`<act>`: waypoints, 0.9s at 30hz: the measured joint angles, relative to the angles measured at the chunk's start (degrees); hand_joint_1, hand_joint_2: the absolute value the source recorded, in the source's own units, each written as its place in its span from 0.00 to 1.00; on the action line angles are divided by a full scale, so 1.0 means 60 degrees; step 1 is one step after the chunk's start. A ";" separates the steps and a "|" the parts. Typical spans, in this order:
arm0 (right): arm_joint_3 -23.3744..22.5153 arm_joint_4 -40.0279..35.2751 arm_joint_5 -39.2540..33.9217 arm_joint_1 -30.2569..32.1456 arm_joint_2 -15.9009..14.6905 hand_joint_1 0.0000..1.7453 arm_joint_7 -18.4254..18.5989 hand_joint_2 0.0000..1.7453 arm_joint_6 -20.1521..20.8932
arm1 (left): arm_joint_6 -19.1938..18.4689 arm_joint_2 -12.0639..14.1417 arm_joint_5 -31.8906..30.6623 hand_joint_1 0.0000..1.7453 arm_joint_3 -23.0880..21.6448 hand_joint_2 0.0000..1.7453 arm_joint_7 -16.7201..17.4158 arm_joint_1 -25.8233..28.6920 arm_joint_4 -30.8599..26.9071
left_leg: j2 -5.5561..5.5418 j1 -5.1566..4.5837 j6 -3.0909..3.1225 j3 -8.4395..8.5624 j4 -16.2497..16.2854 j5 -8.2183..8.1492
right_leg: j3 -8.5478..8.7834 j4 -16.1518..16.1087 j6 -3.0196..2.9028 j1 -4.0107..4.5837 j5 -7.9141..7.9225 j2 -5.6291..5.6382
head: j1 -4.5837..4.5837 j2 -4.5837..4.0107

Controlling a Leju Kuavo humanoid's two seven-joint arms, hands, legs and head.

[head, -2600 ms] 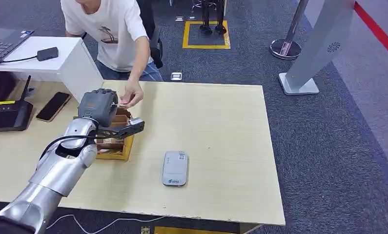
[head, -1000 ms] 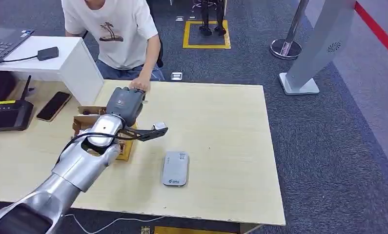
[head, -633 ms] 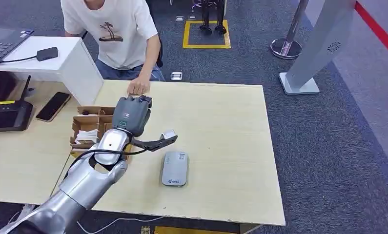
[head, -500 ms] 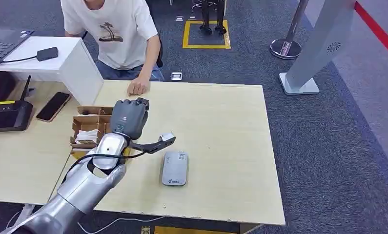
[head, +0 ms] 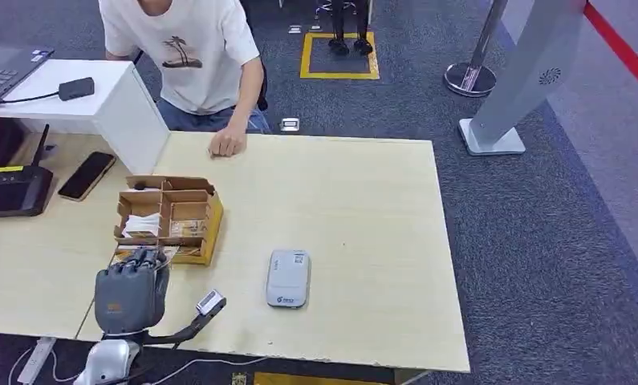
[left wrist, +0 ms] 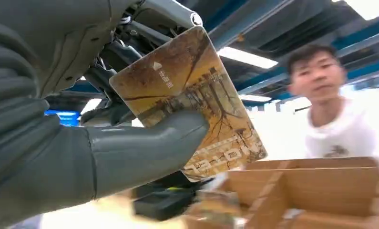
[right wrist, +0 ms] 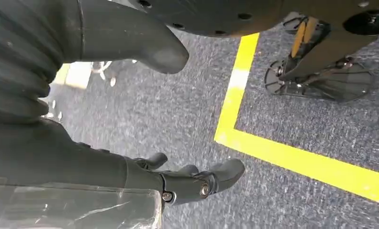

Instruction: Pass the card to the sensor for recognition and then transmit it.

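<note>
My left hand hangs low over the table's front edge, left of the grey sensor and just in front of the cardboard box. In the left wrist view its thumb presses a brown and gold card against the fingers, so the card is held upright with the box behind it. My right hand hangs over the dark carpet with its fingers apart and nothing in it.
A person in a white shirt sits behind the table, one hand resting on its far edge. A phone and a black router lie at the left. A white desk stands behind them.
My left hand took the card near the person's hand over the box, swung toward the sensor, then drew back to the table's front edge. The person's hand settled on the far edge.
</note>
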 joint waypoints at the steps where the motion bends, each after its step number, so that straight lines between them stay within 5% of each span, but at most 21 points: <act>1: 0.0077 0.0000 0.0171 -0.0016 0.0000 0.00 0.0051 1.00 -0.0022 | 0.0062 -0.0004 -0.0025 1.00 0.0095 1.00 0.0091 0.0371 -0.0175 | 0.0001 0.0000 -0.0007 0.0004 0.0000 -0.0007 | 0.0001 0.0000 -0.0001 0.0000 -0.0001 0.0003 | -0.0004 0.0000; 7: 0.0517 0.0000 0.0600 -0.0190 0.0004 0.00 0.0211 1.00 -0.0106 | 0.0189 0.0091 -0.0065 1.00 0.0225 1.00 0.0951 0.1623 -0.0786 | -0.0010 0.0002 -0.0006 0.0005 0.0001 -0.0005 | 0.0001 -0.0002 -0.0001 0.0001 -0.0001 -0.0012 | 0.0000 0.0000; 14: 0.0798 0.0000 0.0735 -0.0461 0.0062 0.00 0.0255 1.00 -0.0040 | 0.0247 0.0259 -0.0065 1.00 0.0065 1.00 0.1464 0.1509 -0.0750 | -0.0023 0.0004 -0.0001 0.0014 0.0001 0.0004 | 0.0012 -0.0001 -0.0003 0.0002 0.0001 -0.0018 | 0.0000 0.0000; 20: 0.0907 0.0000 0.0735 -0.0527 0.0091 0.00 0.0255 1.00 -0.0036 | 0.0266 0.0251 -0.0065 1.00 -0.0019 1.00 0.1424 0.1419 -0.0659 | -0.0024 0.0002 0.0000 0.0014 0.0002 0.0003 | 0.0013 -0.0002 -0.0003 0.0001 0.0002 -0.0017 | 0.0000 0.0000; 27: 0.1161 0.0000 0.0921 -0.0637 0.0208 0.00 0.0444 1.00 0.0088 | 0.0568 -0.0436 -0.0065 1.00 0.0003 1.00 0.0096 0.0403 0.0556 | -0.0054 0.0000 0.0000 0.0013 0.0003 0.0004 | 0.0021 -0.0003 -0.0001 0.0000 0.0002 -0.0048 | 0.0000 0.0000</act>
